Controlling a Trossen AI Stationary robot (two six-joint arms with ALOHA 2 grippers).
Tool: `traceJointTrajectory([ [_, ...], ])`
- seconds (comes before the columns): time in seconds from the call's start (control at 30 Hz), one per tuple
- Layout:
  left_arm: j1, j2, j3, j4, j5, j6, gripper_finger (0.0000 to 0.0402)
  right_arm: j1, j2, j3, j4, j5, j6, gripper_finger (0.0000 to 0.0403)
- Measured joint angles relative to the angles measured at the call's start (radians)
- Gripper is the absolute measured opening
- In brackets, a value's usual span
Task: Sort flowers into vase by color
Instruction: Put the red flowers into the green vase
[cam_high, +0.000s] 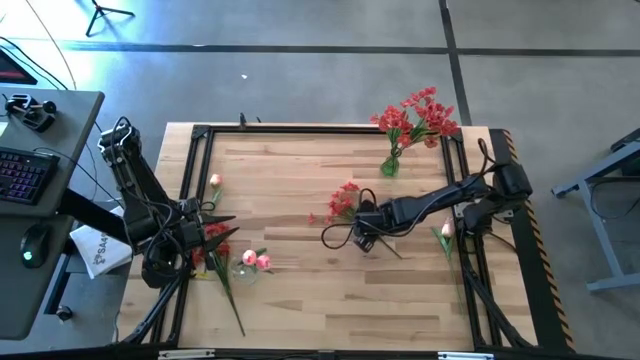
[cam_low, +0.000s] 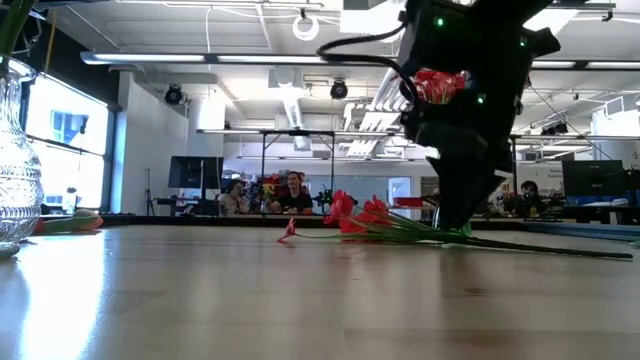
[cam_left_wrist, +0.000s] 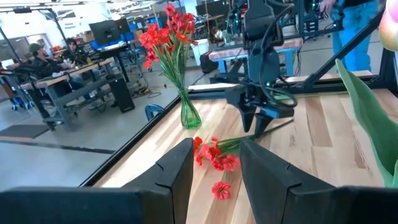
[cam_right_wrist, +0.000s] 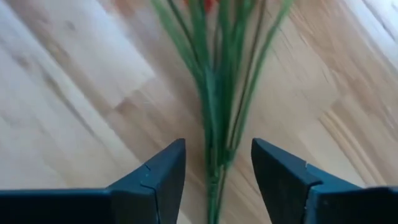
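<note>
Dark fingers (cam_right_wrist: 161, 180) of the right gripper (cam_right_wrist: 217, 180) stand spread astride the green stems of a red flower bunch (cam_high: 343, 200) lying on the table (cam_high: 290, 290), near the vase of red flowers (cam_high: 392, 160). Best to centre on the stems and pinch fully before lifting. Left gripper (cam_left_wrist: 214, 171) waits, part spread.
</note>
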Motion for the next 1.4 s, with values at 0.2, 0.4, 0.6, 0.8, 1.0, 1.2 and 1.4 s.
traceJointTrajectory([
  [0.2,0.000,0.000,0.000,-0.003,0.000,0.000,0.0119,-0.020,0.014,-0.038,0.064,-0.036,0.011,0.0165],
  [0.4,0.000,0.000,0.000,-0.009,0.001,0.000,0.0119,-0.028,0.058,-0.040,0.125,-0.046,-0.038,0.0142],
  [0.6,0.000,0.000,0.000,-0.013,0.008,0.000,0.0119,-0.032,0.087,-0.048,0.155,-0.028,-0.047,0.0037],
  [0.8,0.000,0.000,0.000,-0.017,0.031,-0.007,0.0119,0.040,-0.055,-0.137,0.343,0.205,-0.110,0.0017],
  [1.0,0.000,0.000,0.000,-0.023,0.031,-0.018,0.0119,0.105,-0.313,-0.432,1.070,0.266,-0.462,0.0007],
  [1.2,0.000,0.000,0.000,-0.029,0.024,-0.009,0.0119,0.117,-0.418,-0.712,1.926,0.262,-1.019,0.0003],
  [1.4,0.023,0.000,0.000,-0.032,0.021,-0.008,0.0119,0.051,-0.471,-0.792,2.134,0.327,-1.356,0.0007],
])
